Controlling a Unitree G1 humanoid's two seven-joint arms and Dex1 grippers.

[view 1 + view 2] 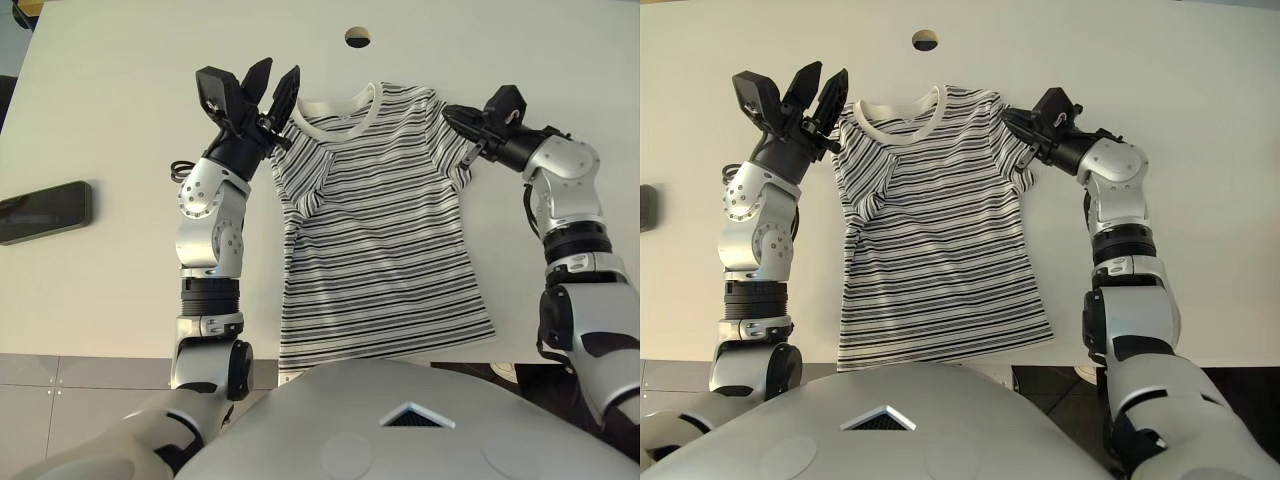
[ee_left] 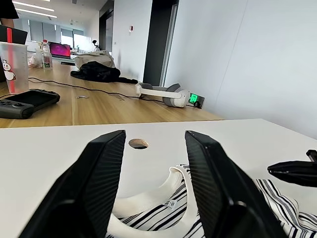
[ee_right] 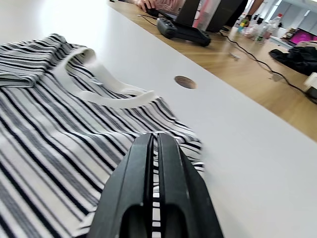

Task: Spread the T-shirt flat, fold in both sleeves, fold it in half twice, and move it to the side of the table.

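Note:
The black-and-white striped T-shirt (image 1: 375, 230) lies on the white table (image 1: 120, 100), white collar (image 1: 340, 108) pointing away from me and hem at the near edge. Its left sleeve (image 1: 300, 180) is folded in over the chest, with wrinkles there. My left gripper (image 1: 272, 88) stands open just above the shirt's left shoulder, fingers (image 2: 99, 188) spread with nothing between them. My right gripper (image 1: 450, 113) is shut, its tips at the shirt's right shoulder (image 3: 168, 119). I see no fabric lifted by it.
A dark flat device (image 1: 45, 210) lies on the table far to the left. A round cable hole (image 1: 357, 37) sits beyond the collar. Bare table surface runs on both sides of the shirt. A wooden desk (image 2: 99, 101) with clutter stands behind.

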